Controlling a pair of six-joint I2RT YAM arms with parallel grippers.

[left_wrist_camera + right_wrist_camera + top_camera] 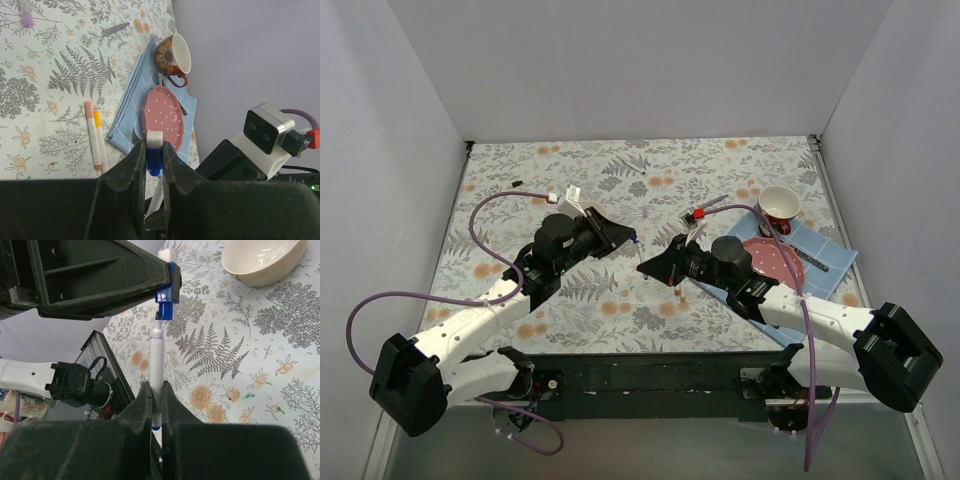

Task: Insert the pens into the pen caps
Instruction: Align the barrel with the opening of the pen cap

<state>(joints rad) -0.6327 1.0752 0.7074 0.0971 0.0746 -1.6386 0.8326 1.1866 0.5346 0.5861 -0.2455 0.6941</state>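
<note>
While the short blue plastic pen cap (166,300) sits clenched in the left tool (154,150), the thin white-barrelled pen (157,357), grasped upright by the right tool (156,392), has its tip at the cap's mouth. Right of the left tool, two pale orange-ended pens (94,142) lie side by side on the floral-cloth tabletop (60,70).

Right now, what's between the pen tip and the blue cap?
Nothing. In the right wrist view the pen meets the blue cap tip-first, with no object between them.
</note>
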